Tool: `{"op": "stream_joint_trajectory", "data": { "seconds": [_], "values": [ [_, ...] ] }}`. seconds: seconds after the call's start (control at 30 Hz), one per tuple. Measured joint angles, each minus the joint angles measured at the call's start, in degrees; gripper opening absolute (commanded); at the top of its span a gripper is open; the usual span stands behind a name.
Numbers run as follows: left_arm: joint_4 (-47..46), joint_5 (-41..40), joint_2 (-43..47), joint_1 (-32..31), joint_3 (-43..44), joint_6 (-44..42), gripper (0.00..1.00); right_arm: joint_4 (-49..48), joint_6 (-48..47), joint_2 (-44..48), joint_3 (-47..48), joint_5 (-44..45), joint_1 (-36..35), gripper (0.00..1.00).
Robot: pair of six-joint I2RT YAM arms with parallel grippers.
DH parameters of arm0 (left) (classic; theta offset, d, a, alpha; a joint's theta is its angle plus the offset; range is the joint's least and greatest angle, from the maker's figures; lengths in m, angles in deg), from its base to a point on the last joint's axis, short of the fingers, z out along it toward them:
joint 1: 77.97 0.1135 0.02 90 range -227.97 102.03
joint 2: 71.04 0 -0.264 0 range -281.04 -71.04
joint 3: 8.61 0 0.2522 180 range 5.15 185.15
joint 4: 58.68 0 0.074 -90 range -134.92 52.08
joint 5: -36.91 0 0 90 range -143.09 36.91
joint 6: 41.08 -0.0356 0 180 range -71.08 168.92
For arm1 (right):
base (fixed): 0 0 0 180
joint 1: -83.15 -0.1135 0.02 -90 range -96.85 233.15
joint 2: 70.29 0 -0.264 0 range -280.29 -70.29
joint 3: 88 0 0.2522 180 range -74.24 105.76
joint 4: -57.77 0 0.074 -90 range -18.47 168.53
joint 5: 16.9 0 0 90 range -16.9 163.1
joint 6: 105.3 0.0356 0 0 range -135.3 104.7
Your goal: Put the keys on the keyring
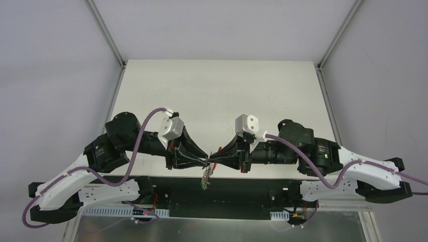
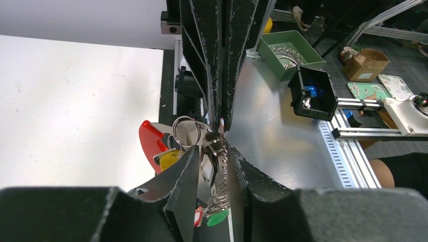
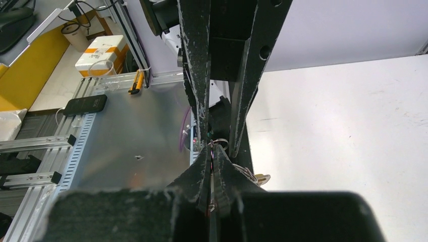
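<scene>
- Over the near edge of the surface (image 1: 217,91), in the top view, your left tool (image 1: 204,162) and right tool (image 1: 216,160) meet tip to tip, so neither arm is nearer. The keyring (image 1: 206,174) hangs just under that meeting point, its long axis running straight down.
- At the left wrist, the keyring (image 2: 222,186) drops as a silvery coil between the fingers of the left tool (image 2: 212,156), which stand partly apart around it. You cannot tell whether they press on it. The keys (image 2: 169,159), with red and yellow tags, bunch just beside the coil on the surface side. The right tool (image 2: 221,121) comes in from the top, clenched, and appears to pinch the coil's top loop.
- At the right wrist, the right tool (image 3: 212,156) is clenched on thin wire, most likely that same loop. The left tool (image 3: 218,141) faces it head-on with a gap between its fingers. The coming move turns on that top loop lying exactly between the two tips.
</scene>
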Motion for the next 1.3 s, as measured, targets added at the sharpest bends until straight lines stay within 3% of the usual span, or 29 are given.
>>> {"op": "stream_joint_trajectory", "data": {
  "seconds": [0.37, 1.3],
  "values": [
    [-0.9, 1.7, -0.1, 0.0, -0.7, 0.5, 0.04, -1.1, -0.1, 0.5, -0.3, 1.3, -1.0, 0.0],
    [-2.4, 3.7, -0.2, 0.0, -1.0, 0.9, 0.07, -23.0, -6.9, 5.2, -13.6, 8.4, -6.1, 0.0]
  ]
}}
